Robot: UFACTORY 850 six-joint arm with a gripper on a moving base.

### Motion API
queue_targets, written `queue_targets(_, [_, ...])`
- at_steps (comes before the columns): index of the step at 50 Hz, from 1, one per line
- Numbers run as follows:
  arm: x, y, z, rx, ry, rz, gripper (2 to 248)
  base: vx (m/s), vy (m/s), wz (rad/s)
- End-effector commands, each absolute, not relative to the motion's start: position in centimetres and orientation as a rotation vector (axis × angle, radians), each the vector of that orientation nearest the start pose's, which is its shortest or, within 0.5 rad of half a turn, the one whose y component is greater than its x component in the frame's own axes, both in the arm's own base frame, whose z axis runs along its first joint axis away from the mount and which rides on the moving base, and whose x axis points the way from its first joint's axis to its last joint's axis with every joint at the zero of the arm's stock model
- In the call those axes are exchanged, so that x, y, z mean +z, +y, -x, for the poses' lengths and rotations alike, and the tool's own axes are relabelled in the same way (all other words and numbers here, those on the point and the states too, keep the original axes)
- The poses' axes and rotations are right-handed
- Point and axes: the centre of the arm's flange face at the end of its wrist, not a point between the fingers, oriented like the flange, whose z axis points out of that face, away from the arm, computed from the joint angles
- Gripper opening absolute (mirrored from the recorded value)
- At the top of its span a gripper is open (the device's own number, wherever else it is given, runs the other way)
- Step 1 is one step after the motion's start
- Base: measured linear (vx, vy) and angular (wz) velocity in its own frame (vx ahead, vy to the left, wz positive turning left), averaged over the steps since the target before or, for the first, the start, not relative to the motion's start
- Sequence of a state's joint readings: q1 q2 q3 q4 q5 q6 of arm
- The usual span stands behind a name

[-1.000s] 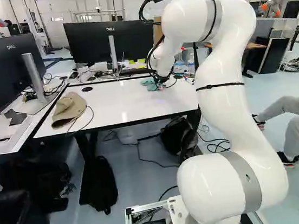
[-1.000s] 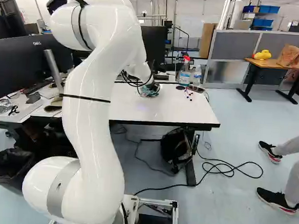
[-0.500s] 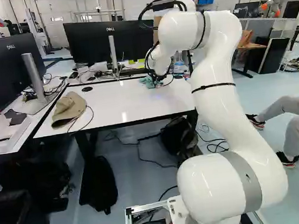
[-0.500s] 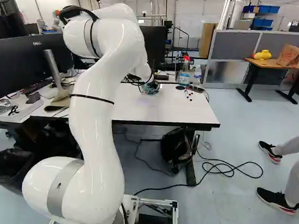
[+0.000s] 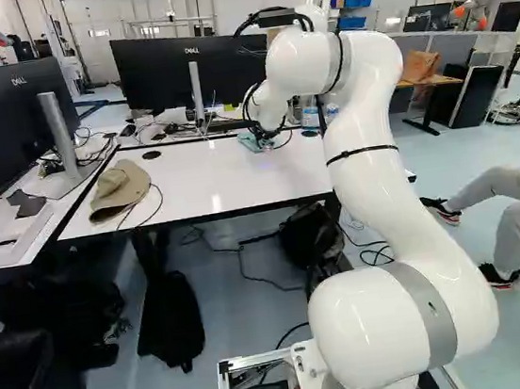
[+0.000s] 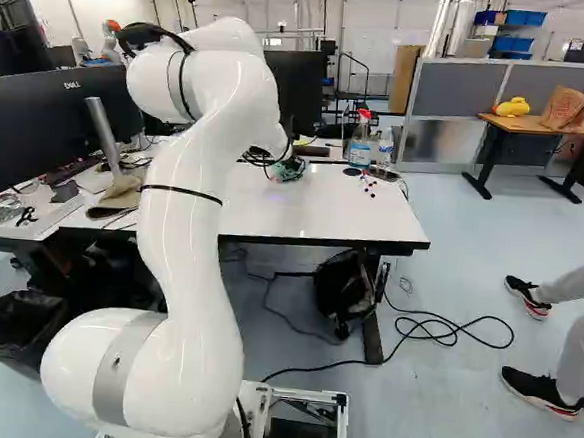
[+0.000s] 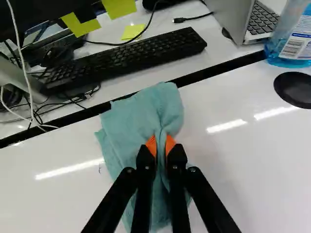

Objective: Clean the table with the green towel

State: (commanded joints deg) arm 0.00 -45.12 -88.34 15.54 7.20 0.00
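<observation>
My gripper (image 6: 292, 167) is low over the far part of the white table (image 6: 323, 206) in the right base view. In the wrist view the gripper (image 7: 161, 149) is shut on a pinched fold of the green towel (image 7: 131, 124), its orange pads on either side of the cloth. The towel lies bunched and partly folded on the table top, spreading out around the fingers up to the dark seam at the table's far edge. In the left base view a bit of the towel (image 5: 252, 142) shows beside the wrist.
Beyond the seam lie a black keyboard (image 7: 131, 56) and a laptop (image 7: 252, 22). A blue spray bottle (image 6: 361, 141) stands near a black disc (image 7: 294, 89). Small coloured pieces (image 6: 369, 185) lie at the table's right. A cap (image 5: 119, 190) lies on the table's left; monitors (image 5: 190, 75) stand behind.
The arm has swung leftward in the left base view, carrying the gripper and towel a little to the left along the table's far side. The base has not moved.
</observation>
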Motion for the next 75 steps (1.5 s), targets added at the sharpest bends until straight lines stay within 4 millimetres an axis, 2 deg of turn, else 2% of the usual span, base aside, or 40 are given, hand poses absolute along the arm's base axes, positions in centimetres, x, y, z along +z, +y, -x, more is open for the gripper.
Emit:
queue_targets(31, [37.5,5.1,-73.9,-1.266,0.29,2.735,41,0.0,0.0,0.0])
queue_targets(49, [37.7,8.1,-72.3,-1.237,0.231,2.738,41,0.0,0.0,0.0])
queue_targets(60, [38.0,8.9,-70.6,-1.214,0.212,2.746,41,0.0,0.0,0.0])
queue_targets(75, [38.3,9.0,-68.0,-1.18,0.204,2.764,41,0.0,0.0,0.0])
